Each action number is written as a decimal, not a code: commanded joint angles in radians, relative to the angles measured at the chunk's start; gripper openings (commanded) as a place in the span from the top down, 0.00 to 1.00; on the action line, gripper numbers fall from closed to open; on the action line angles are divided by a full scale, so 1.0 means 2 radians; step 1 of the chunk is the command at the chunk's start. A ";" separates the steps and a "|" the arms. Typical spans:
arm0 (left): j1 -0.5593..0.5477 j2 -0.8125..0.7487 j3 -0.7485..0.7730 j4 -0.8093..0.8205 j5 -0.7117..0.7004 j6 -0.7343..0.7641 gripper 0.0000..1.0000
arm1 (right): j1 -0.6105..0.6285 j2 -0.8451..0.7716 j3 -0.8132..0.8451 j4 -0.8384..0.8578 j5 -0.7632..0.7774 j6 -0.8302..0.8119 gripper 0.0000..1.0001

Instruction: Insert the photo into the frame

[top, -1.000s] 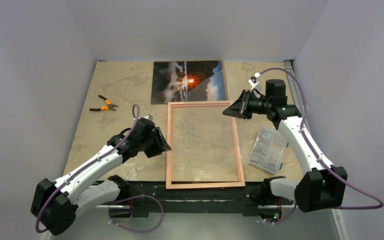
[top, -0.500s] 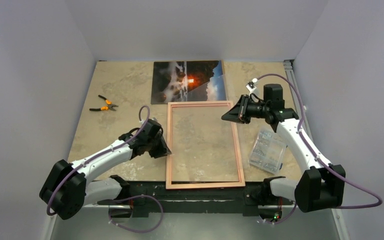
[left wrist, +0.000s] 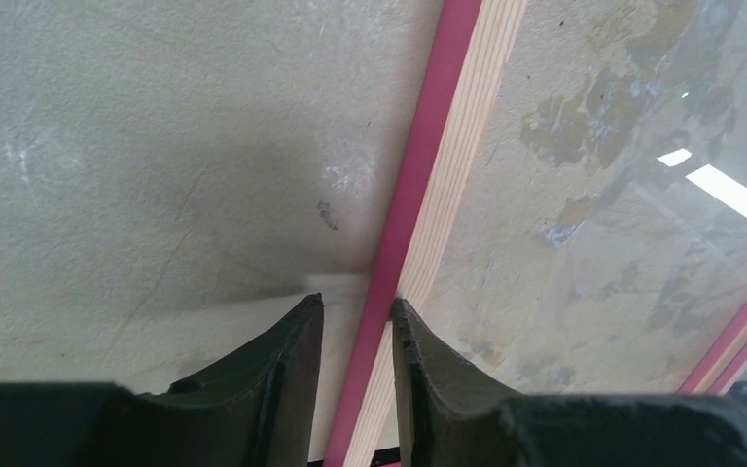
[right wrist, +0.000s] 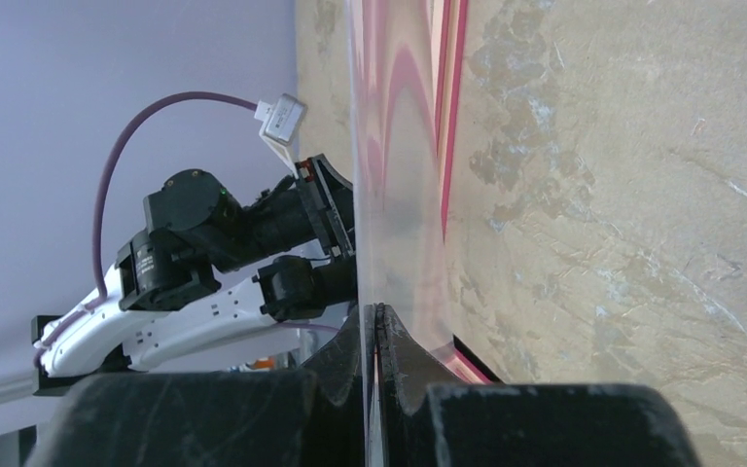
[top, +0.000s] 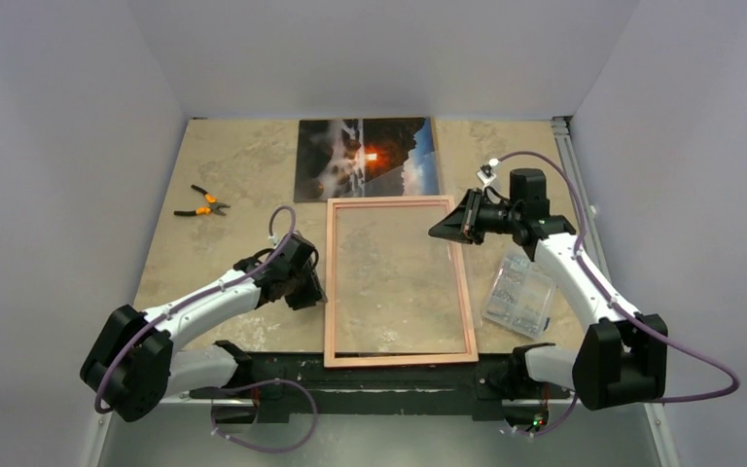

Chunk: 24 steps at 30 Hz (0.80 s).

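Both left arm (top: 204, 302) and right arm (top: 579, 282): white link shells, bulky black joint housings. A purple cable (right wrist: 180, 95) loops behind each tool, ending in a small white connector (right wrist: 280, 117). Tiny green light (right wrist: 222, 195) on black wrist housing. The left tool (left wrist: 355, 304) and right tool (right wrist: 370, 309): matte black tapered fingers, scuffed near their bases.
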 commanded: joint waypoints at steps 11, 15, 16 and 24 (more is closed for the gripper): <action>0.001 0.019 0.000 0.010 -0.008 0.018 0.84 | -0.001 -0.009 -0.039 0.070 -0.011 0.070 1.00; 0.001 0.019 0.000 0.008 -0.009 0.019 0.86 | -0.001 -0.015 -0.038 0.078 -0.004 0.085 1.00; 0.000 0.020 0.000 0.008 -0.009 0.018 0.87 | 0.000 -0.015 -0.036 0.078 -0.002 0.088 1.00; 0.000 0.023 0.000 0.007 -0.009 0.019 0.89 | 0.000 -0.024 -0.037 0.103 0.011 0.121 1.00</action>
